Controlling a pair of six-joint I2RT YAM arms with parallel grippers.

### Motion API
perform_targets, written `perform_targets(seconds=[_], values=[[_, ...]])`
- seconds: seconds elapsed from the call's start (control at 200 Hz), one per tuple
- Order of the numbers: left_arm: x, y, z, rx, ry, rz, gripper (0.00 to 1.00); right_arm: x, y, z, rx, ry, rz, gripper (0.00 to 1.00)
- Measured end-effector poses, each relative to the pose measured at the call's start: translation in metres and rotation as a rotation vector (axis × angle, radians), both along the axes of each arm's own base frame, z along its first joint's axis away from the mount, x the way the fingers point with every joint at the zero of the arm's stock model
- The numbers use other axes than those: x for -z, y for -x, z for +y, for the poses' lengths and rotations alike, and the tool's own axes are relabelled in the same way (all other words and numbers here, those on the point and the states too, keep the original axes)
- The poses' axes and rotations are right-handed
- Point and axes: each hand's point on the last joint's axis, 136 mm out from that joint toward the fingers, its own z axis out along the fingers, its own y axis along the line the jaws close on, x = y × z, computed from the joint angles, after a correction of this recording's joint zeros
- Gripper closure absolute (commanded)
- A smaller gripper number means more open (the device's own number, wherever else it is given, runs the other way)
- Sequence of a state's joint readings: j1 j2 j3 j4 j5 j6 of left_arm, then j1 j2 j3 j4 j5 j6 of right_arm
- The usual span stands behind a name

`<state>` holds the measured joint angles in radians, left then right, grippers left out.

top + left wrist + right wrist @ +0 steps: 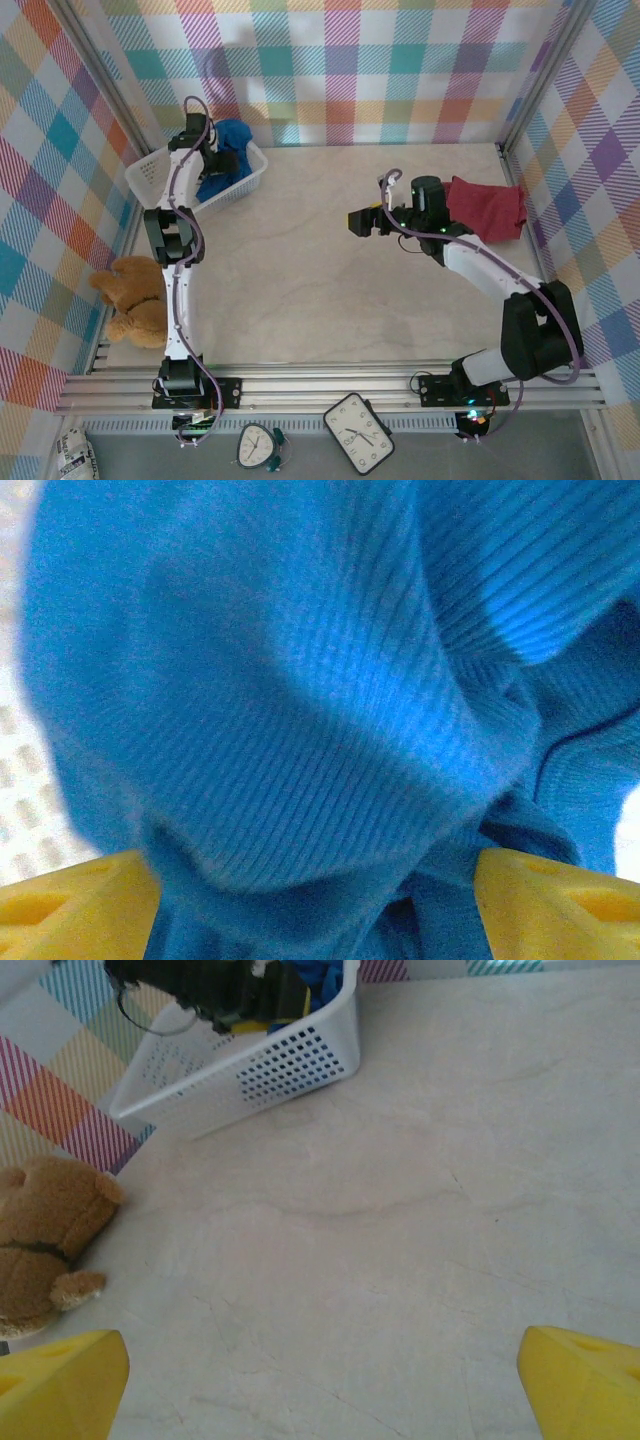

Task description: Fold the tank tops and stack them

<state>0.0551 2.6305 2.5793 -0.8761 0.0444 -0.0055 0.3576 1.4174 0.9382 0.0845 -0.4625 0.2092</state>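
1. The blue tank top (232, 140) lies bunched in the white basket (150, 175) at the far left of the worktop (320, 300). It is not yet folded.
2. The left hand (315, 905) is down in that basket. Its yellow fingers (70, 905) are spread wide, with blue ribbed cloth bulging between them. They are not pinching it.
3. The right hand (358, 222) hovers over the bare middle of the worktop. Its fingers are spread with nothing between them.
4. A dark red tank top (487, 208) lies as a flat pile at the far right, just behind the right arm. I cannot tell whether one top or two lie there.
5. A teddy bear (130, 300) sits at the left edge, well apart from the cloth.
6. The step in hand looks like fetching the blue top out of the basket.
7. The next move calls for the left fingers to press together on a good fold of cloth, then lift it clear of the basket rim.
8. After that, the top wants laying flat on the open middle, where the right hand can help spread and fold it.
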Motion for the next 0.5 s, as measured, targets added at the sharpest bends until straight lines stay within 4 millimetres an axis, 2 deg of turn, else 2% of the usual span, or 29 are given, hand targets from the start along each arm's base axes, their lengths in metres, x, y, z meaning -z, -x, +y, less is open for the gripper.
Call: perform_targets(seconds=[0.075,0.155,0.24,0.385,0.5], values=[[0.008,-0.005,-0.004,0.015,0.023,-0.009,0.22,-0.004,0.004,-0.003,0.015,-0.008,0.001,0.01],[0.012,-0.011,-0.008,0.026,0.039,-0.025,0.33,-0.005,0.008,-0.005,0.021,-0.010,0.004,0.01],[0.010,-0.019,-0.010,0.035,0.055,-0.055,0.64,-0.003,0.011,-0.005,0.023,-0.017,0.026,0.01],[0.009,-0.023,-0.015,0.052,0.080,-0.069,1.00,0.004,0.014,-0.007,0.037,-0.027,0.066,0.01],[0.006,-0.022,-0.020,0.069,0.102,-0.072,1.00,0.004,0.014,-0.007,0.041,-0.028,0.071,0.01]])
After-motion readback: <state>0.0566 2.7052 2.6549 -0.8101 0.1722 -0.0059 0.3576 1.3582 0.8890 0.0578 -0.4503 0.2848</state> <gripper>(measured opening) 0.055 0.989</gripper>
